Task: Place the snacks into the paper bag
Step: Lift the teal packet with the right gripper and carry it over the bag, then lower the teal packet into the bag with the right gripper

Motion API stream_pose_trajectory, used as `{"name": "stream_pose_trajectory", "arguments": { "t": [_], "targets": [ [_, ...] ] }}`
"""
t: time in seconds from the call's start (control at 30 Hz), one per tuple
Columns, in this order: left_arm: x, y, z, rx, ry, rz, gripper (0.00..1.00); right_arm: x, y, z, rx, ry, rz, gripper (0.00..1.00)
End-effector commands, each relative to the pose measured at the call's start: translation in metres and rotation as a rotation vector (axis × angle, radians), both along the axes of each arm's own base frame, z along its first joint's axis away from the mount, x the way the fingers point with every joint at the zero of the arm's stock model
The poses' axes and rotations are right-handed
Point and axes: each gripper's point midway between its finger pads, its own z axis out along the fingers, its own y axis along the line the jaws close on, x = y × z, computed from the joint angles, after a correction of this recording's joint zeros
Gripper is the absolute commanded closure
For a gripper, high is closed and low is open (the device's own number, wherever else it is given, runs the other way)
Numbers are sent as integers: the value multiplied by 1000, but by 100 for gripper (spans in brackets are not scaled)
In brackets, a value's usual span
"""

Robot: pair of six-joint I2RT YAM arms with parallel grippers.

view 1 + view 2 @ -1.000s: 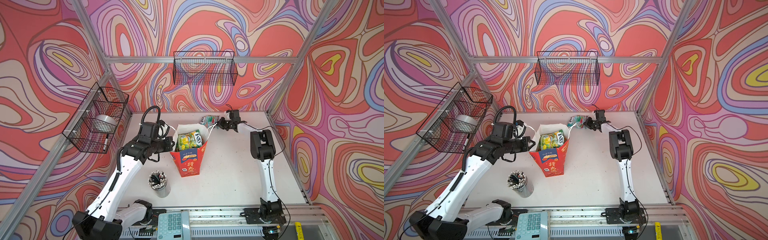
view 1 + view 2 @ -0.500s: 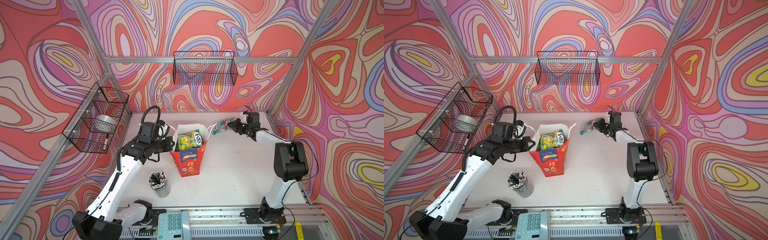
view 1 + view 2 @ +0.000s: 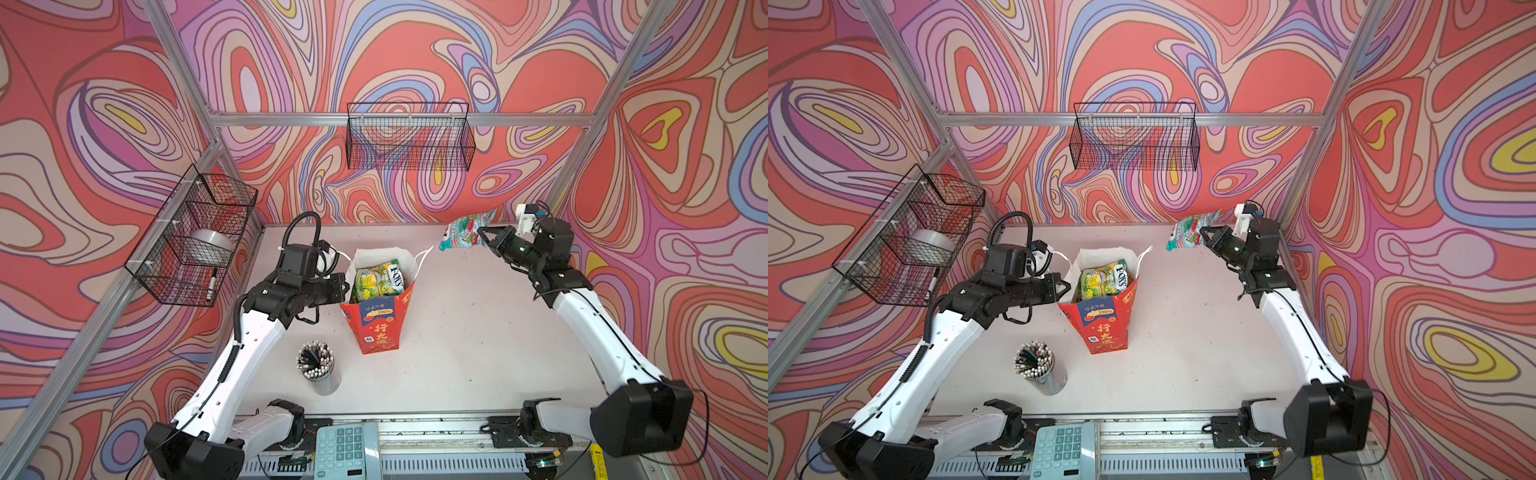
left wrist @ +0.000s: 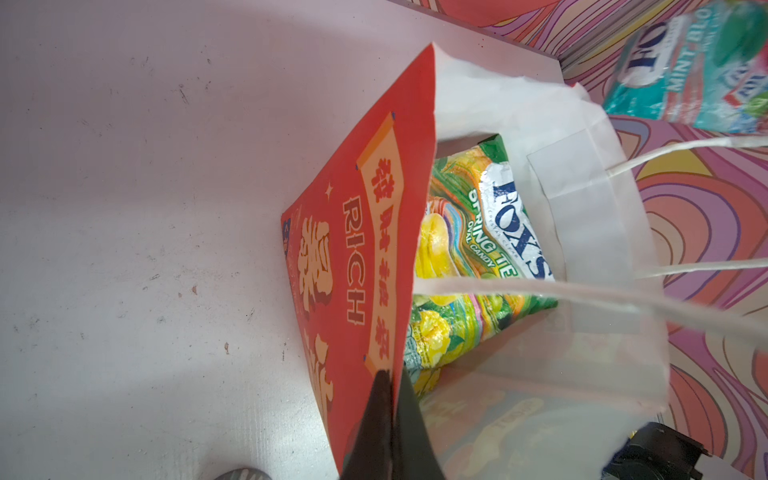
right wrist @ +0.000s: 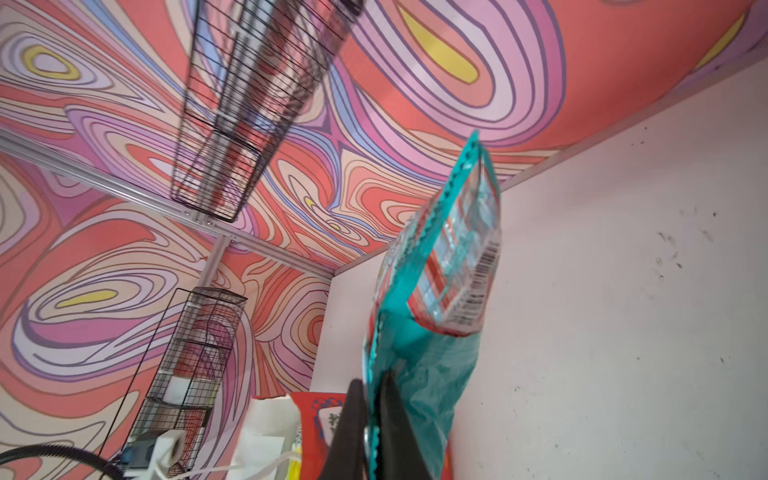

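Swirling red, pink and purple wallpaper closes in a white tabletop (image 3: 457,332) on three sides. Slightly left of the middle stands the paper bag (image 3: 376,332), upright with its mouth open. A green FOX'S pouch (image 3: 379,279) leans inside it, its top showing above the rim. The left gripper (image 3: 345,286) reaches in from the left and is clamped tight on the bag's left rim; the left wrist view shows its dark fingers (image 4: 374,424) pinched together over the red paper edge. At the far right, well apart from the bag, the right gripper (image 3: 483,235) is closed on one edge of a teal mint pouch (image 3: 463,232). The pouch is held clear of the table and sticks out leftward. In the right wrist view its serrated edge sits between the fingers. A cup of pencils (image 3: 318,370) stands near-left of the bag. Black wire baskets hang on the far wall (image 3: 409,137) and the left wall (image 3: 195,237), and a pale calculator (image 3: 347,451) lies at the near edge.
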Motion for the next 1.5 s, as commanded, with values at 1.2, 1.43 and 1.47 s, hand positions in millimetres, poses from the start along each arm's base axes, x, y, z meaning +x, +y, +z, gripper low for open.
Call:
{"name": "stream_pose_trajectory", "arguments": {
  "t": [1.2,1.43,1.47],
  "targets": [
    [9,-4,-3,2,-7,-15,100,-117,237,76,-198,-32,526,100],
    [9,-4,-1,4,-13,-16,100,-106,250,34,-261,50,533,100],
    [9,-3,-1,4,-14,-15,100,-104,250,32,-271,52,524,100]
  ]
}}
